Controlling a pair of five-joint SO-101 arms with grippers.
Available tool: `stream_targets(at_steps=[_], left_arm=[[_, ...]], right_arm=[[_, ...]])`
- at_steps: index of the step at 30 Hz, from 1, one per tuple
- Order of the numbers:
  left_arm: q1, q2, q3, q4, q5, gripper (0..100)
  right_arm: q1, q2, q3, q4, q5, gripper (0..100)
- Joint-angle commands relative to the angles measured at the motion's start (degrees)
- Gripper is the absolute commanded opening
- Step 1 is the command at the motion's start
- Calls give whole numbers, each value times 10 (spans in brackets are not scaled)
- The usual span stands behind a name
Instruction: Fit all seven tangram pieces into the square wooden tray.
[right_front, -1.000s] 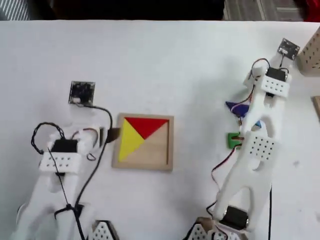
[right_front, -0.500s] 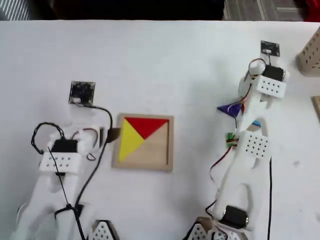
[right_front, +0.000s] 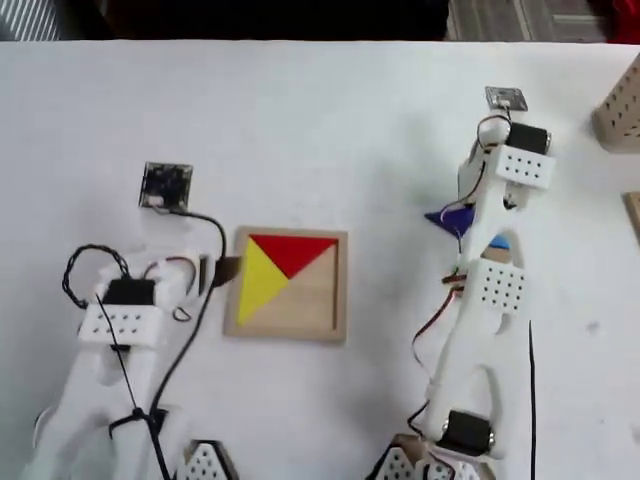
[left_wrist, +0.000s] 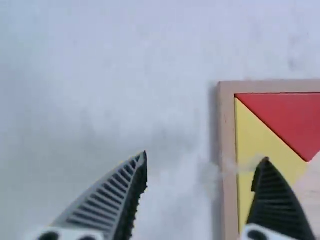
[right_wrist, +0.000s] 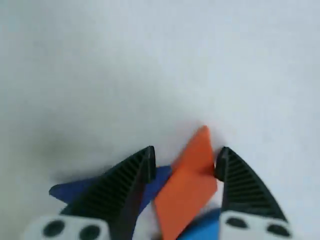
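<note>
Straddling the orange piece (right_wrist: 187, 185), parted right fingers (right_wrist: 125, 185) half-hide a blue piece (right_wrist: 65, 191); left fingers (left_wrist: 115, 195) gape wide.

A robotics lab or hobby workbench, by the look of it — a plain white table (right_front: 330, 110) carries a white plastic arm (right_front: 110, 330) at lower left and a second arm (right_front: 490, 300) at right, loose wires (right_front: 205, 290) showing. A bare circuit board (right_front: 165, 184) sits at centre left — a wooden block drilled with holes (right_front: 620, 110) at the right edge.
</note>
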Motion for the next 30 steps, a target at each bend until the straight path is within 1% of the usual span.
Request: stream_targets(at_steps=[1, 5, 12, 15, 21, 30], left_arm=[[7, -10, -2, -11, -18, 331], [7, -10, -2, -11, -18, 331], [7, -10, -2, -11, -19, 331], [8, -10, -2, -11, -19, 331], [8, -10, -2, -11, -19, 331], [19, -10, -2, -9, -20, 331]], right_arm=[[-13, -52, 21, 13, 17, 197], [-3, -101, 61, 13, 12, 197], [5, -207, 248, 10, -19, 196], [9, -233, 287, 3, -18, 196], [30, -245, 331, -10, 2, 197], [33, -246, 353, -6, 14, 195]])
